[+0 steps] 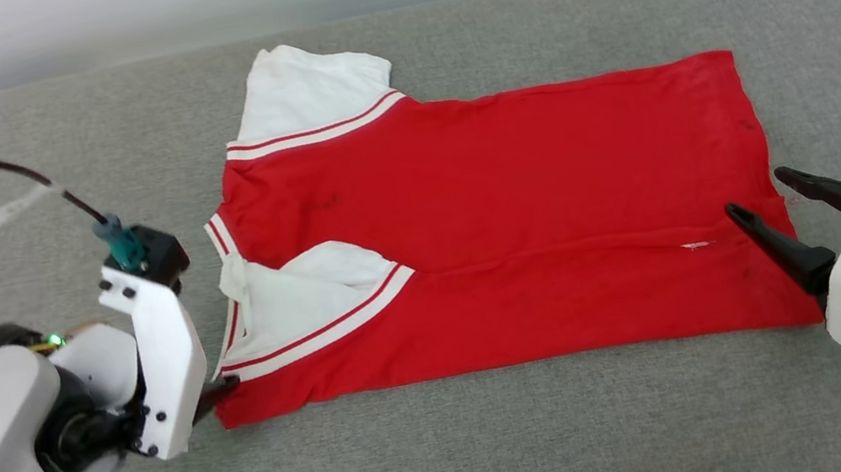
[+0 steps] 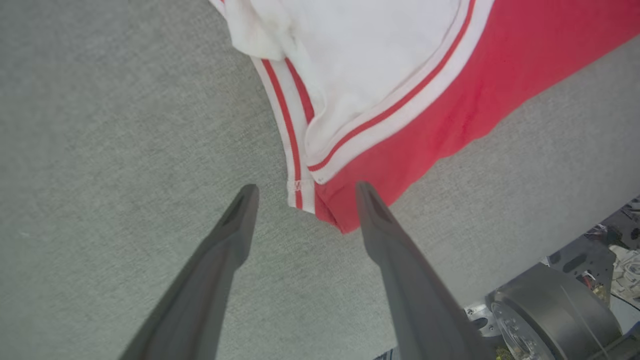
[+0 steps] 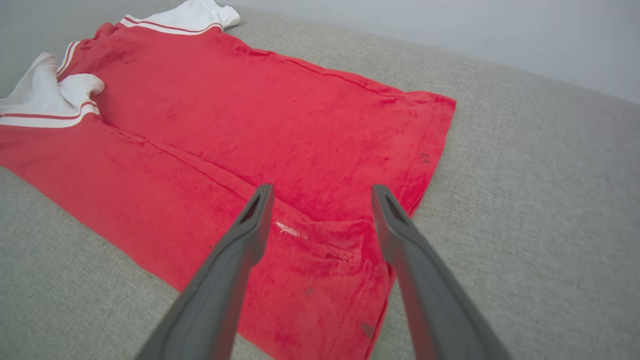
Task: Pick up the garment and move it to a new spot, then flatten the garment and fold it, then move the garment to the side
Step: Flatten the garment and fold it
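While lying folded, garment [image 1: 516, 194] lengthwise left-right, collar [image 1: 220, 239] leftward

We note: garment [image 1: 533, 191] spread mid-surface [image 1: 507, 444]; left jaws at its near-left corner, right jaws straddling its right edge.

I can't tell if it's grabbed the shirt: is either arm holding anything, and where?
Nothing is held. Both pairs of jaws stand open: the left at a sleeve-end corner of the jersey, the right over its hem end.
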